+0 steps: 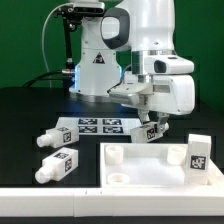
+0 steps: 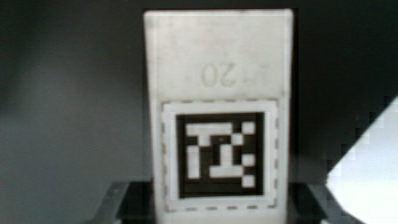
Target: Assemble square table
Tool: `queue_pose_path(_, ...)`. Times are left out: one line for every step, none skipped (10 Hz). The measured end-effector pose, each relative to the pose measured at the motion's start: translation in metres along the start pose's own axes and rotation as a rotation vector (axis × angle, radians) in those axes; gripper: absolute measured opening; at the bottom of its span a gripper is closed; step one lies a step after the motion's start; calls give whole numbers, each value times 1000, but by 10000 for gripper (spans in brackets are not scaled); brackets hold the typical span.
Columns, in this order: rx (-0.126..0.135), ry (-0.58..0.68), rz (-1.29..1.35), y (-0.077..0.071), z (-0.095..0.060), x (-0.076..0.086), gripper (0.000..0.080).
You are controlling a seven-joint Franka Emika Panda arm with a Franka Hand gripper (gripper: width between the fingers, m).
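Observation:
The white square table top (image 1: 150,172) lies at the front, on the exterior view's right, rim up with corner holes. One white tagged leg (image 1: 197,152) stands upright at its near right corner. My gripper (image 1: 150,128) hangs just behind the top's far edge, shut on another white leg (image 1: 152,131). In the wrist view that leg (image 2: 219,90) fills the picture with its black-and-white tag facing the camera. It sits between my dark fingers (image 2: 132,202), with the gripper (image 2: 222,206) closed against its sides. Two more legs (image 1: 50,139) (image 1: 58,166) lie on the table at the exterior view's left.
The marker board (image 1: 95,125) lies flat behind the loose legs, in front of the white robot base (image 1: 98,65). A white strip (image 1: 60,205) runs along the front edge of the black table.

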State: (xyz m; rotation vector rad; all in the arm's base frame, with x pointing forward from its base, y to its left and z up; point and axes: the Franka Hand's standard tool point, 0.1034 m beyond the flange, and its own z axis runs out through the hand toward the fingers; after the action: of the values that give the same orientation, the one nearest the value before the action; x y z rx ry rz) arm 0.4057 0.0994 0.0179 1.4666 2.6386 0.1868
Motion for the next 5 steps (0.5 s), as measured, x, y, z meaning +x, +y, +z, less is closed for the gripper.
queue_pose_path(-6, 3, -78, 0, 0, 2, 285)
queue_pose_path(-62, 21, -255, 1, 2, 10, 285)
queue_pose_path(-86, 32, -442, 0, 5, 12, 285)
queue_pose_path(-90, 31, -528, 1, 4, 11, 285)
queue_pose_path(-86, 25, -525, 2, 2, 7, 303)
